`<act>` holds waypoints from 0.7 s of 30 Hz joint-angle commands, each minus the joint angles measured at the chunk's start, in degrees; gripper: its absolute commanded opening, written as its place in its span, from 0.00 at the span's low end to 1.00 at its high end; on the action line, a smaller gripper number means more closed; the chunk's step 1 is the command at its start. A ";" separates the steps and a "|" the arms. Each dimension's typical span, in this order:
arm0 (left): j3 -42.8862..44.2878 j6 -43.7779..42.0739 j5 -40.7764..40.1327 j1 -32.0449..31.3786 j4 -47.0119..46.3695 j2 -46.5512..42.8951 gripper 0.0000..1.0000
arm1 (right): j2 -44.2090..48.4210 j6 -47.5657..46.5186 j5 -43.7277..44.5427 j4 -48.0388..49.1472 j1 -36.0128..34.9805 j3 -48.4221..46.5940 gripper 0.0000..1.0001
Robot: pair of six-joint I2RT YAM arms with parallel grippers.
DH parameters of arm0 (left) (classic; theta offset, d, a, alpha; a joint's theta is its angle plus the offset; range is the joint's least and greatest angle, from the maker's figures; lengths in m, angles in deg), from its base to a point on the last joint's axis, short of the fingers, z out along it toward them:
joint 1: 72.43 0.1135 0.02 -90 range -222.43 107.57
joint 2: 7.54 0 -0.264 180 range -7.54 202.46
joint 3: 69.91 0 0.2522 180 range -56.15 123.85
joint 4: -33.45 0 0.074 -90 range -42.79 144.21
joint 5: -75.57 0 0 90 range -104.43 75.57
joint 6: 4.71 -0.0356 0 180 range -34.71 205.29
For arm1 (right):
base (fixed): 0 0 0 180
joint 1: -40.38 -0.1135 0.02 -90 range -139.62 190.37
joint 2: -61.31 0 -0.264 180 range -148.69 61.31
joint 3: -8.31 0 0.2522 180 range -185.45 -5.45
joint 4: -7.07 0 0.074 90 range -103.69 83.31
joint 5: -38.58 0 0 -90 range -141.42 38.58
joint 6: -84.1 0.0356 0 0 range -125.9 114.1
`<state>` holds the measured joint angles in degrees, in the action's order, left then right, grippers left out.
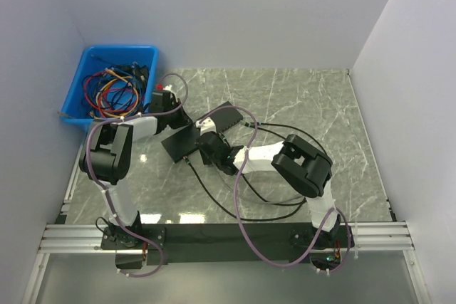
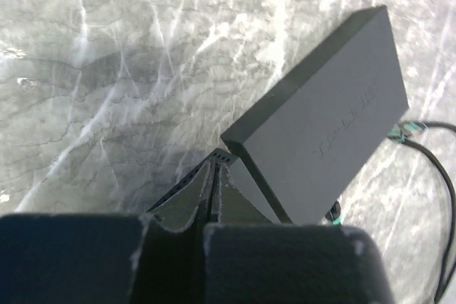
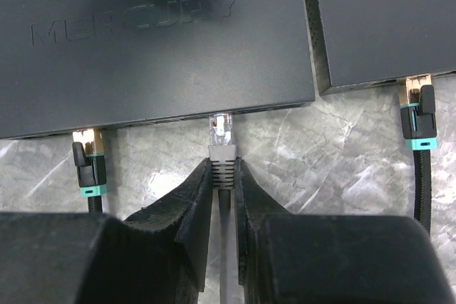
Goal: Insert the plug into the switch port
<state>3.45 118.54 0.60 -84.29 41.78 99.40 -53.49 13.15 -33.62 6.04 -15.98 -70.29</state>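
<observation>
A grey plug [image 3: 221, 133] with a clear tip is pinched between the fingers of my right gripper [image 3: 222, 169]. Its tip meets the front edge of the black switch [image 3: 157, 40] marked MERCURY, and how far it sits in a port is hidden. Its grey cable runs back between the fingers. In the top view this switch [image 1: 178, 145] lies left of the right gripper [image 1: 208, 149]. My left gripper [image 2: 214, 167] is shut with nothing between its fingers, its tips down on a vented corner of that switch [image 2: 222, 154].
A second black switch [image 3: 385, 19] lies close on the right, shown tilted in the left wrist view [image 2: 328, 119]. Black cables with teal-banded plugs [image 3: 89, 165] [image 3: 418, 115] are seated in both switches. A blue bin [image 1: 94, 58] of cables stands at the back left.
</observation>
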 commanded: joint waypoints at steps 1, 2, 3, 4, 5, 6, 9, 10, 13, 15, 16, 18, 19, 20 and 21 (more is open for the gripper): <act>-0.54 -1.44 -11.41 -1.50 17.02 4.07 0.01 | -1.83 0.55 1.18 3.44 1.25 -1.96 0.17; -0.01 -1.18 -12.55 -1.76 17.64 4.33 0.01 | -1.83 0.55 1.18 3.35 1.42 -2.05 0.17; 0.52 -1.00 -13.09 -2.11 18.69 5.12 0.01 | -1.91 0.64 1.18 3.35 1.43 -2.13 0.17; 1.66 -0.83 -13.62 -2.64 20.18 5.56 0.01 | -1.92 0.64 1.09 3.35 1.34 -2.13 0.17; 2.19 -0.39 -14.84 -2.99 21.24 6.00 0.01 | -1.92 0.55 1.01 3.35 1.34 -2.22 0.16; 2.72 -0.12 -14.85 -3.34 21.86 6.96 0.01 | -1.92 0.64 1.01 3.35 1.43 -2.22 0.16; 5.35 -0.29 -14.85 -4.14 24.67 9.59 0.01 | -1.92 0.64 1.01 3.35 1.34 -2.22 0.16; 6.05 -0.64 -14.85 -4.49 25.20 10.04 0.01 | -1.83 0.73 1.01 3.27 1.34 -2.22 0.16; 5.54 -2.14 -14.85 -5.10 25.73 10.31 0.01 | -1.56 0.64 1.27 3.35 1.43 -2.05 0.16; 5.27 -2.93 -14.59 -5.63 26.52 9.96 0.01 | -1.48 0.55 1.27 3.35 1.34 -2.22 0.15; 4.92 -3.02 -14.33 -6.42 26.79 9.96 0.01 | -1.56 0.55 1.18 3.27 1.34 -2.40 0.14; 4.39 -3.37 -13.80 -7.30 27.05 9.70 0.01 | -1.83 0.29 1.27 3.35 1.51 -3.01 0.14; 3.87 -3.37 -13.36 -8.35 26.97 9.70 0.01 | -2.00 0.11 1.53 3.35 1.51 -3.71 0.14; 3.52 -3.46 -13.01 -8.88 26.88 9.78 0.01 | -2.26 0.02 1.71 3.27 1.43 -4.15 0.13; 3.25 -3.55 -12.66 -9.32 26.70 10.13 0.01 | -2.70 -0.06 1.88 3.18 1.60 -4.59 0.13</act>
<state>12.14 117.36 -15.44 -89.30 53.36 104.40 -54.04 13.09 -33.90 5.87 -15.66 -71.12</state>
